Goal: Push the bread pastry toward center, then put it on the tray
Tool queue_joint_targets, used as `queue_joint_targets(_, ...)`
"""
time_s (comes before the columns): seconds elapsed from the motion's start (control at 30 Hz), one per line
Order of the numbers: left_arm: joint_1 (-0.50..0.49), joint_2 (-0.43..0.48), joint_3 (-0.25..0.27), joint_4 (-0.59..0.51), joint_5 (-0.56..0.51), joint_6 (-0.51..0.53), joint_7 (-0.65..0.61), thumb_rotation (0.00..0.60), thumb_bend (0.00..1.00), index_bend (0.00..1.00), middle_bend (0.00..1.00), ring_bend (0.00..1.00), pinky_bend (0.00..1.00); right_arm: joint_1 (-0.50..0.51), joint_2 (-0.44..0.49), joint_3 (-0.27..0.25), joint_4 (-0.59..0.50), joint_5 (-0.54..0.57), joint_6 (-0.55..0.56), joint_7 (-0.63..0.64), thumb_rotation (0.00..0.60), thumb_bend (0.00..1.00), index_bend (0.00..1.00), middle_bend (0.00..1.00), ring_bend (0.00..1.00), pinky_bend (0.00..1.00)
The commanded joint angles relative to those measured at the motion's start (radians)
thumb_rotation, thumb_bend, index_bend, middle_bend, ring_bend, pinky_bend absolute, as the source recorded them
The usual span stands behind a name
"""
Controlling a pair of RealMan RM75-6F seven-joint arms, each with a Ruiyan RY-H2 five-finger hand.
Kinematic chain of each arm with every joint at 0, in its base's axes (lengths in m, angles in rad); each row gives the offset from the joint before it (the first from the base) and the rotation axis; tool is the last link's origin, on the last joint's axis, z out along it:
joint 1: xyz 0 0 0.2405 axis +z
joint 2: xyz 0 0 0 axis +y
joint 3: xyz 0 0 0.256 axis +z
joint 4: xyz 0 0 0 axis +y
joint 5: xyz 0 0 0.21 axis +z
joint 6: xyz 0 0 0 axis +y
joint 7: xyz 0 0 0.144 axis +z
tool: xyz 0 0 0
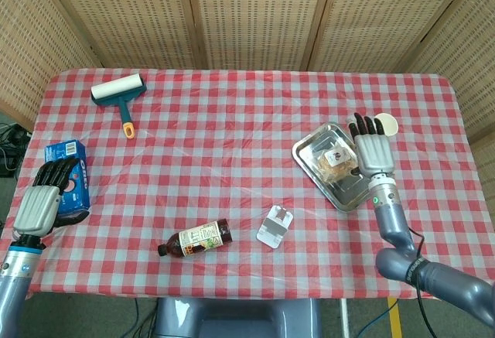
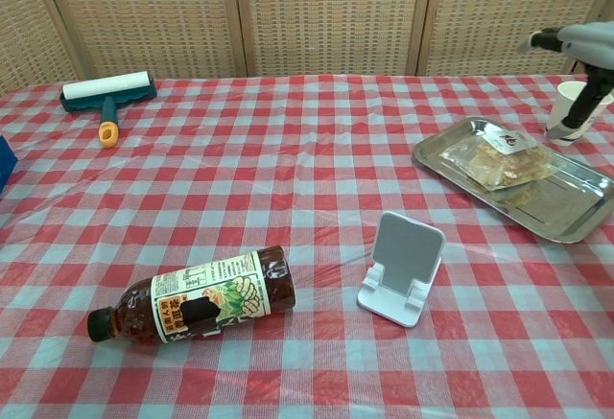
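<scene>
The bread pastry (image 1: 334, 160) (image 2: 500, 159), in a clear wrapper with a small label, lies inside the metal tray (image 1: 305, 149) (image 2: 566, 218) at the right of the table. My right hand (image 1: 373, 145) (image 2: 574, 45) hovers open just right of the tray, fingers spread and holding nothing, partly in front of a paper cup. My left hand (image 1: 45, 199) hangs at the table's left edge over a blue box, fingers apart and empty.
A paper cup (image 1: 387, 124) (image 2: 574, 110) stands right of the tray. A white phone stand (image 1: 275, 226) (image 2: 403, 267) and a lying bottle (image 1: 195, 238) (image 2: 190, 307) are near the front. A lint roller (image 1: 117, 94) (image 2: 106, 94) lies far left, a blue box (image 1: 68, 171) at left.
</scene>
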Motion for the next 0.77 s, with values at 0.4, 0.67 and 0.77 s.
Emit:
queue_joint_targets(0.4, 0.021, -0.007, 0.014, -0.015, 0.019, 0.041, 0.060, 0.600, 0.00, 0.00, 0.00, 0.00, 0.00, -0.290, 0.073, -0.174, -0.105, -0.396, 0.377, 0.166, 0.600, 0.12, 0.01, 0.00, 0.00, 0.00)
queue_joint_targets(0.67, 0.053, -0.014, 0.042, -0.001, 0.036, 0.069, 0.070, 0.600, 0.00, 0.00, 0.00, 0.00, 0.00, -0.384, 0.059, -0.206, -0.056, -0.475, 0.468, 0.246, 0.600, 0.12, 0.00, 0.00, 0.00, 0.00)
queue_joint_targets(0.77, 0.061, -0.021, 0.048, 0.015, 0.039, 0.076, 0.076, 0.600, 0.00, 0.00, 0.00, 0.00, 0.00, -0.410, 0.046, -0.208, -0.029, -0.509, 0.501, 0.289, 0.600, 0.12, 0.00, 0.00, 0.00, 0.00)
